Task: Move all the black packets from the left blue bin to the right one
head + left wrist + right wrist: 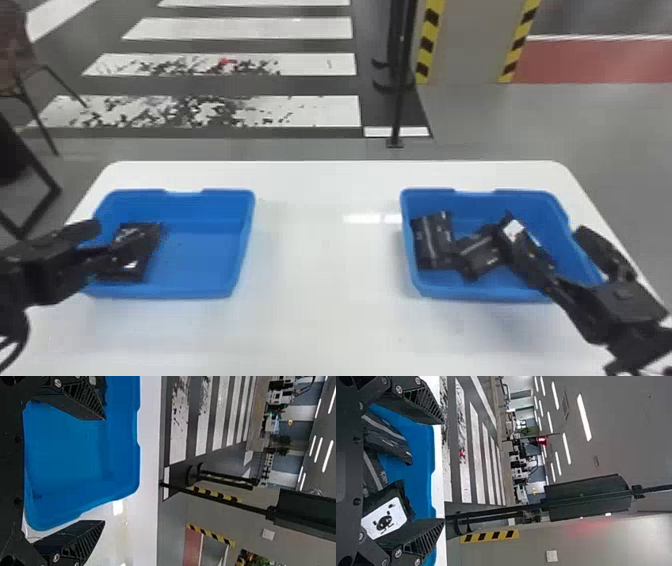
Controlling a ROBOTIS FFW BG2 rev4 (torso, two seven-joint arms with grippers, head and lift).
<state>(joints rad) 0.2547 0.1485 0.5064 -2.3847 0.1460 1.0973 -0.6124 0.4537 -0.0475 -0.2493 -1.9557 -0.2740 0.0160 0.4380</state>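
Table [325, 300] in head view is carrying two blue bins, well apart. Left gripper [114, 239] is hovering at the outer side of the left bin [205, 260], fingers standing apart, one passing in front of the black packet or packets [145, 232] lying there; count unclear. Right gripper [550, 242] is hanging over the outer side of the right bin [450, 292], one finger inside, the other beyond the wall, a gap showing between them. At least three packets [434, 240] are lying in that bin, one bearing a white label [513, 229]. Left wrist view: fingers are standing wide apart, blue floor of the left bin showing between them. Right wrist view: fingers are again standing apart; the labelled packet [385, 514] is lying near one finger, two others nearby. Whether finger and packet are touching, cannot tell.
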